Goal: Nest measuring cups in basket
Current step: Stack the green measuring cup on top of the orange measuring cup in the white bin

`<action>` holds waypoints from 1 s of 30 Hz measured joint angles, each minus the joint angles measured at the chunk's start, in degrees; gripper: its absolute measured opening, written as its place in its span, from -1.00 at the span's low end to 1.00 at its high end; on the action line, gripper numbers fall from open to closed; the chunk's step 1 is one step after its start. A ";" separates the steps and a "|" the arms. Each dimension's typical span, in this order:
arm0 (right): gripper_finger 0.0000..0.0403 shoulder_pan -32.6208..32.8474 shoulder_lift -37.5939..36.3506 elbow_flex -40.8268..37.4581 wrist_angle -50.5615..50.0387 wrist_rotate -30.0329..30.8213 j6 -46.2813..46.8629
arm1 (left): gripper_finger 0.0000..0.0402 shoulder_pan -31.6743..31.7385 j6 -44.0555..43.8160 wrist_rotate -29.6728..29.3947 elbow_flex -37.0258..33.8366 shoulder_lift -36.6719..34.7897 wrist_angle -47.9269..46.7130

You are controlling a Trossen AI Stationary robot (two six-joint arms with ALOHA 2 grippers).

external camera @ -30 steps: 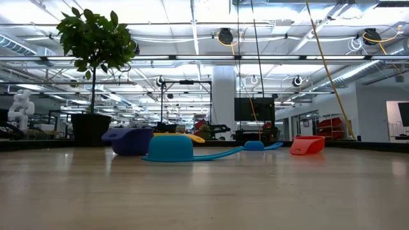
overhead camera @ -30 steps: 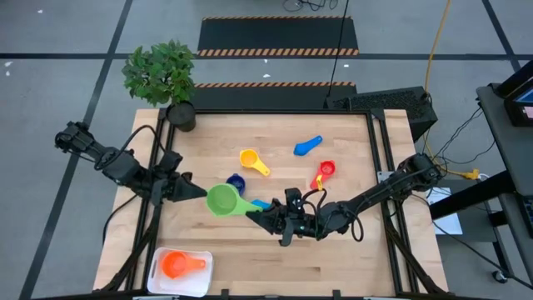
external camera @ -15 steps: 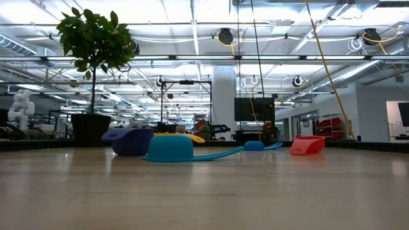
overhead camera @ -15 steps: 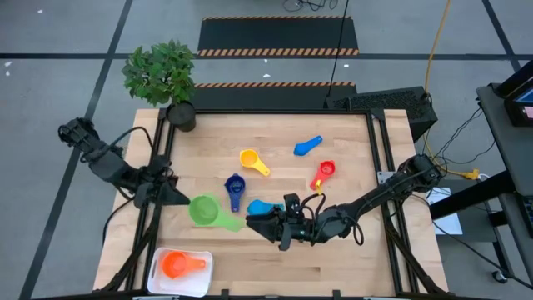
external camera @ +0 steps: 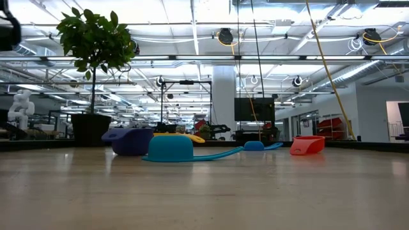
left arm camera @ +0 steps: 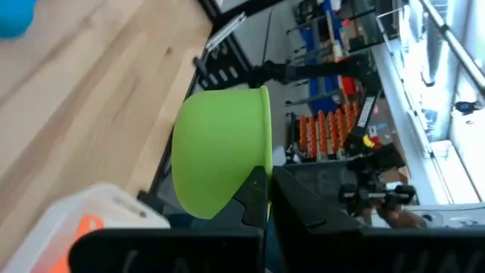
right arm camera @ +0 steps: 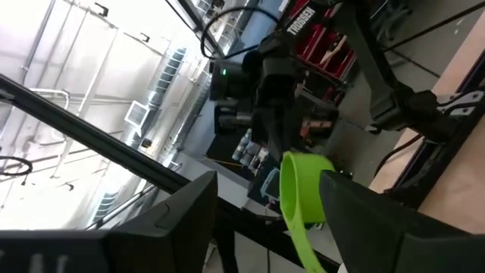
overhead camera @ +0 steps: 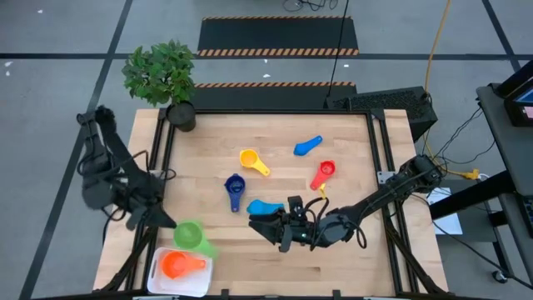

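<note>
Left gripper is clamped shut on the green measuring cup, held high up near the white basket with the orange cup, near-left; right gripper hangs partly open, empty, mid-table

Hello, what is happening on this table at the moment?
The left gripper is shut on the green measuring cup, holding it high up near the white basket, where the orange cup already lies. The right gripper is open, high over the table next to the light blue cup. The dark blue, yellow and red cups and another blue one lie loose on the wood.
</note>
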 joint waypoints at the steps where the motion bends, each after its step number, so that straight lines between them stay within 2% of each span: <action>1: 0.11 0.00 0.00 0.00 -0.01 0.00 -0.14 | -0.97 -2.24 -1.35 -1.72 0.00 0.68 -0.18; 5: 0.10 -0.41 0.00 0.00 -0.04 -0.02 -0.92 | -0.98 -10.62 -7.36 -9.98 0.00 4.42 -0.26; 10: 0.10 -1.66 0.00 0.00 -0.08 -0.06 0.05 | -0.95 -17.81 -16.09 -19.29 0.00 9.20 -1.35; 15: 0.10 -3.71 0.00 0.00 -0.09 -4.17 1.20 | -0.98 -23.83 -27.21 -26.30 0.00 14.29 -4.68; 21: 0.10 -5.41 0.00 0.00 -0.06 -7.52 4.10 | -0.98 -29.14 -41.43 -26.47 0.00 20.23 -8.86; 27: 0.10 -5.79 0.00 0.00 -0.09 -7.56 5.25 | -0.96 -31.84 -42.79 -26.28 0.00 22.82 -9.42; 30: 0.10 -5.91 0.00 0.00 -0.09 -7.58 6.21 | -0.98 -32.42 -42.85 -23.65 0.00 22.91 -11.89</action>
